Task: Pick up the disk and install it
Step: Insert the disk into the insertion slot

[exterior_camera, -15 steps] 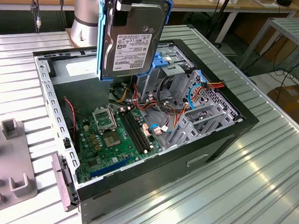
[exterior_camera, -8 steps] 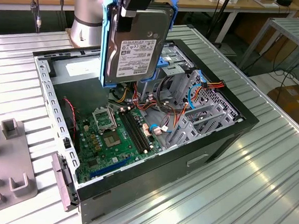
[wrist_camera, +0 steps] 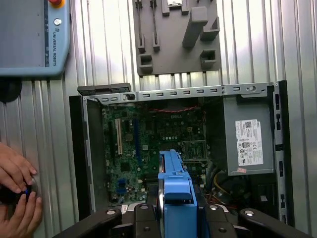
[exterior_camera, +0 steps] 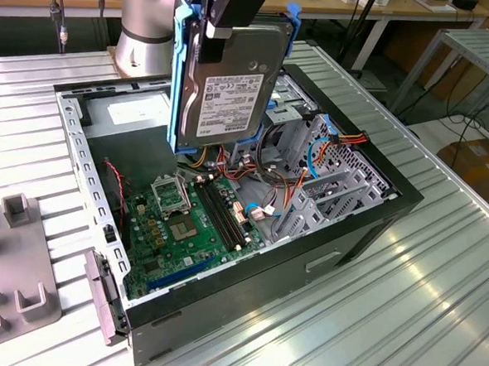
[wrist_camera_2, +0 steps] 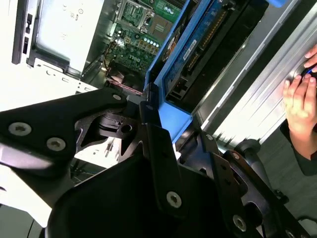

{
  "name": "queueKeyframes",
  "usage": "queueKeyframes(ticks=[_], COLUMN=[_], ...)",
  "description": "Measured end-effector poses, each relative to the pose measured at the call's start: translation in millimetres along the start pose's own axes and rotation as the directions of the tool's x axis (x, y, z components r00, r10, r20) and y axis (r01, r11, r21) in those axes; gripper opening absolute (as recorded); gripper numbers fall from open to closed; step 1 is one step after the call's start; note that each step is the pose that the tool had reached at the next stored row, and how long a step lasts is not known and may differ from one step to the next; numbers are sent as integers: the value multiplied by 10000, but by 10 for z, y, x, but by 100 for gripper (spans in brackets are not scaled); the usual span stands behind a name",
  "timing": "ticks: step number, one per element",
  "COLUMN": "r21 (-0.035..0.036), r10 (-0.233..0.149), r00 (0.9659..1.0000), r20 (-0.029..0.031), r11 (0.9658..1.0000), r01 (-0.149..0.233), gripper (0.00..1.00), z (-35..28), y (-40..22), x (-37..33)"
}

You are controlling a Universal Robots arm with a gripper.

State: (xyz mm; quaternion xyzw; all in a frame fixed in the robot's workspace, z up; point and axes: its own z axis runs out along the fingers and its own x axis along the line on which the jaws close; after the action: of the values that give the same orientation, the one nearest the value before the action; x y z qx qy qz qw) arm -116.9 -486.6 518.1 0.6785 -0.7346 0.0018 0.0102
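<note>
The hard disk [exterior_camera: 233,91], framed by its blue bracket [exterior_camera: 178,88], hangs on edge from the gripper [exterior_camera: 224,20] above the open computer case [exterior_camera: 366,232]. Its label faces the exterior view. It is clear of the motherboard [exterior_camera: 183,229], and the metal drive cage [exterior_camera: 332,184] lies toward the exterior view's right (the grey power-supply box [wrist_camera: 247,144] occupies one corner of the case). The fingers [wrist_camera_2: 154,130] are closed on the hard disk's upper end, apparently clamping across the bracket, though the contact faces are hidden. Judged handling: a stiff, dense metal body, heavy for its size and sensitive to knocks. Its flat faces look smooth and the plastic frame may flex, so the narrow framed edges are the sound place to grip, not the circuit-board face. A person's hands [wrist_camera: 15,191] rest on the ribbed tabletop [exterior_camera: 436,311] beside the case.
</note>
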Motion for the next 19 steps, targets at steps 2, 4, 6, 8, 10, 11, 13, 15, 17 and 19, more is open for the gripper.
queueKeyframes(ticks=[2, 4, 6, 8, 10, 11, 13, 15, 17, 19], r21=[1, 3, 4, 4, 4, 4, 4, 4, 4, 4], r10=[0, 1, 1, 1, 1, 1, 2, 1, 1, 1], r00=[10000, 10000, 10000, 10000, 10000, 10000, 10000, 10000, 10000, 10000], r20=[-17, -35, -42, -47, -50, -51, -52, -52, -52, -52], r11=[10000, 10000, 10000, 10000, 10000, 10000, 10000, 10000, 10000, 10000], r01=[0, -1, -1, -1, -1, -1, -2, -1, -1, -1], gripper=[37, 37, 37, 37, 37, 37, 37, 37, 37, 37], z=[1, 3, 6, 9, 12, 13, 14, 13, 13, 13], y=[-2, -5, -11, -16, -24, -28, -30, -31, -31, -32], x=[26, 55, 93, 124, 146, 152, 155, 156, 156, 157])
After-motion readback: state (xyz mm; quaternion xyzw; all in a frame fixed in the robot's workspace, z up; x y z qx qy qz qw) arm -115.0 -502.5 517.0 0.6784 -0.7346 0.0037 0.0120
